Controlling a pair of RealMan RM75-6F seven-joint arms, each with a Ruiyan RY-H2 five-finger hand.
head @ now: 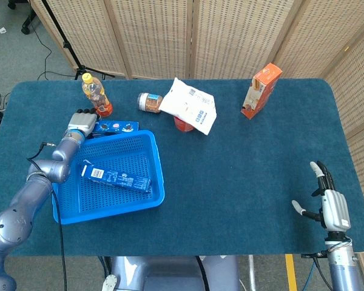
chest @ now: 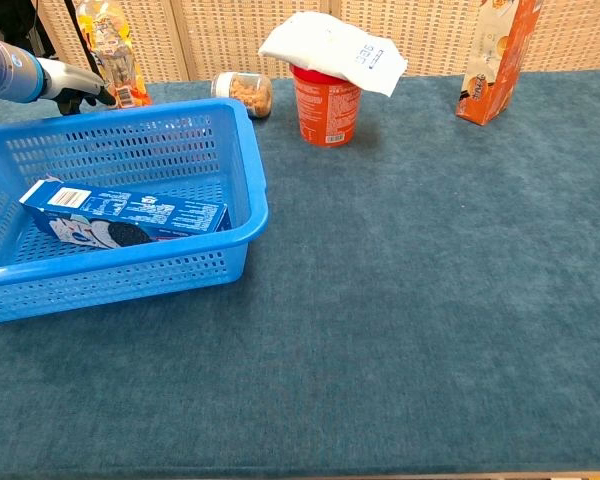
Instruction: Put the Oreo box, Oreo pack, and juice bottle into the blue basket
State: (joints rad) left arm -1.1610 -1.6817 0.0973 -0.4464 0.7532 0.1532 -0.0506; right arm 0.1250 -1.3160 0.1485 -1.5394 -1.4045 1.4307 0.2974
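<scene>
The Oreo box already lies flat inside the basket, so the step in hand looks to be the Oreo pack, which lies on the table just behind the basket's rear rim, toward the rear-left corner. The left hand sits at the pack's left end, right by it, but whether its fingers are apart or closed on the pack I cannot tell in either view. The next move likely calls for a firm hold on the pack, a lift over the rear rim and a release beside the box. The bottle stands upright just behind the hand and could be knocked over. The right hand rests with fingers apart, holding nothing, at the table's front-right corner, well apart from everything
</scene>
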